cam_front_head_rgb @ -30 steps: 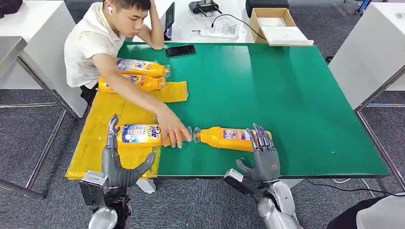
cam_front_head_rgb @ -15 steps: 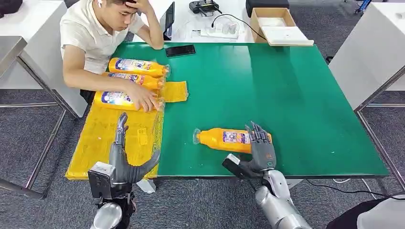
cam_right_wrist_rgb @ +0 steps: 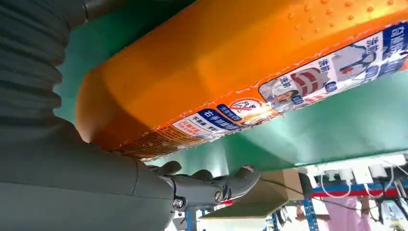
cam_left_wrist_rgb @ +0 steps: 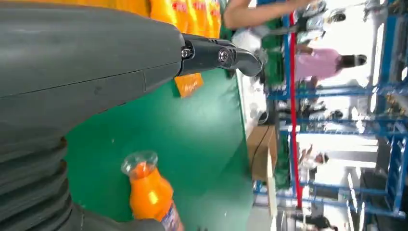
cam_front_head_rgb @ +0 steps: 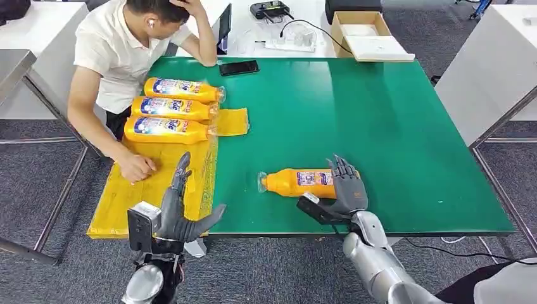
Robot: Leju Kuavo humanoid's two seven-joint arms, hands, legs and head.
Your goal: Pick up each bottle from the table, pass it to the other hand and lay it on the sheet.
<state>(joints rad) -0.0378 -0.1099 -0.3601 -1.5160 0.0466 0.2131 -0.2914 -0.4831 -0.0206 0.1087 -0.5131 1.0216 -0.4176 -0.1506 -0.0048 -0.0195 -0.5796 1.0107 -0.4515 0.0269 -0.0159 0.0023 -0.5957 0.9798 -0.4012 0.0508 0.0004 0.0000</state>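
Person's hand (cam_front_head_rgb: 136, 167) withdrawn from third bottle (cam_front_head_rgb: 166, 130), now resting on yellow sheet (cam_front_head_rgb: 126, 196). Right robot hand (cam_front_head_rgb: 347, 190) cupping bottle (cam_front_head_rgb: 297, 182) base on green bench (cam_front_head_rgb: 380, 126), grip not sealed; left robot hand (cam_front_head_rgb: 183, 212) released, fingers spread. Risk: round bottle rolls away, or slips at lift.

Grey carpet floor (cam_front_head_rgb: 38, 183). Green table (cam_front_head_rgb: 380, 126) on metal legs, white desk (cam_front_head_rgb: 253, 28) behind it with a cardboard box (cam_front_head_rgb: 361, 25). White cabinets both sides.

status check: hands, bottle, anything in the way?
Right hand around bottle on table, not lifted. Left hand open over sheet. Person's hand resting on sheet.
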